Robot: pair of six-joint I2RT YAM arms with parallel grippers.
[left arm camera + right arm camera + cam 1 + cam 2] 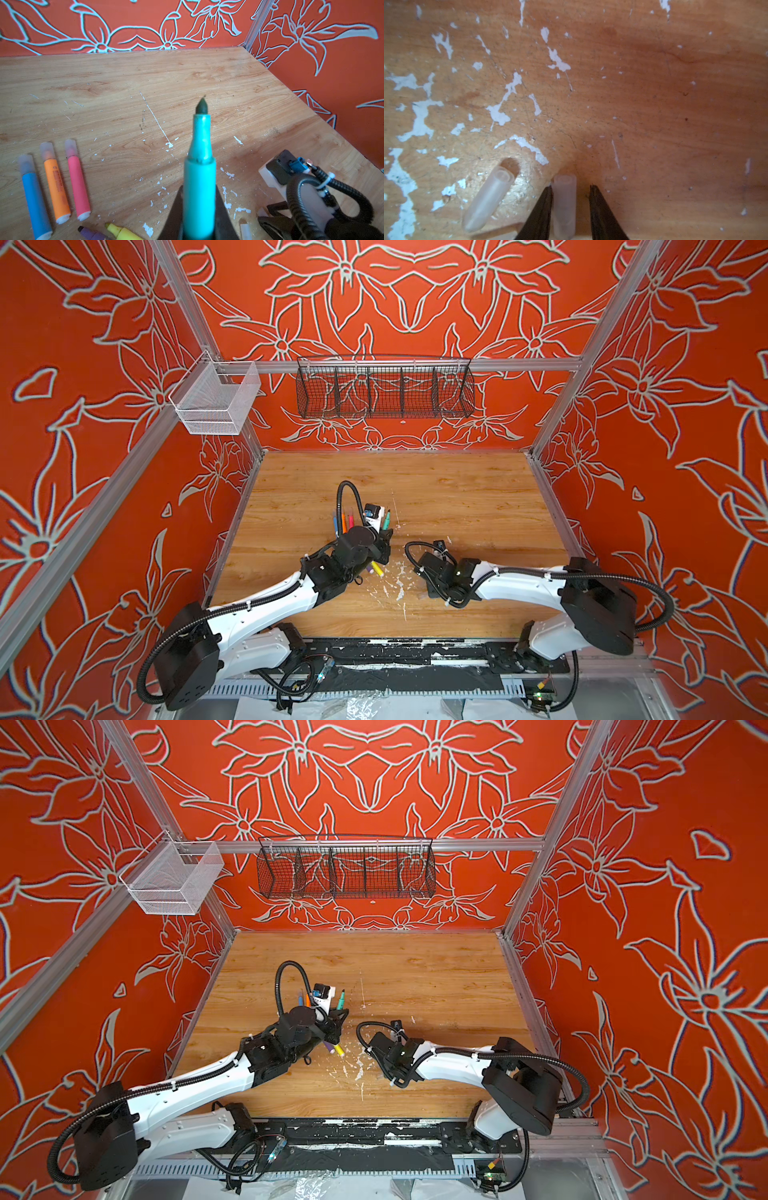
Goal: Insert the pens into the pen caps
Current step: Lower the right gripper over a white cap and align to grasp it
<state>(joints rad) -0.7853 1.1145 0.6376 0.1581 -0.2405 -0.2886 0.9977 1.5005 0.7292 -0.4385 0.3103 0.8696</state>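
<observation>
Black basket (384, 389) and white basket (216, 400) hang above wooden table (457, 497).

Orange floral walls (415, 302), paint-flecked wooden tabletop (457, 497)

Both top views reach me bright and evenly lit; the frame posts (187, 302) bow and the wall pattern (62, 531) shows colour fringes toward the edges; my left wrist view is crisp on the table (228, 83), yet the green pen (199, 182) blurs close to the lens; my right wrist view is soft, with reddish shadow over much of the wood and glare beside a loose pen cap (485, 201).
</observation>
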